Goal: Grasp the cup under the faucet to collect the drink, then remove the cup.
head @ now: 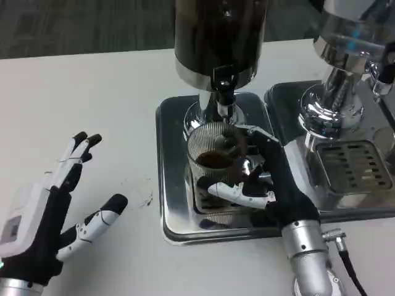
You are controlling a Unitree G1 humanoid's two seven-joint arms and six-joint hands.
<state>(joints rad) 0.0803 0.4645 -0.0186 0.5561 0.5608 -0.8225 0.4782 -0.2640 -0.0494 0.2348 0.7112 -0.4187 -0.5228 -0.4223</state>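
While right hand (262,185) grips cup (215,155), left hand (46,216) lies spread open.

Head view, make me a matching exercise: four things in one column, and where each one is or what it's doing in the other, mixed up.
1. ribbed clear glass cup
2. left hand
3. right hand
4. black faucet

A. open, over the white table
B. wrapped around the cup
C. above the cup
D. on the square steel drip tray, some dark drink inside

Pairs: 1-D, 2-A, 3-B, 4-C
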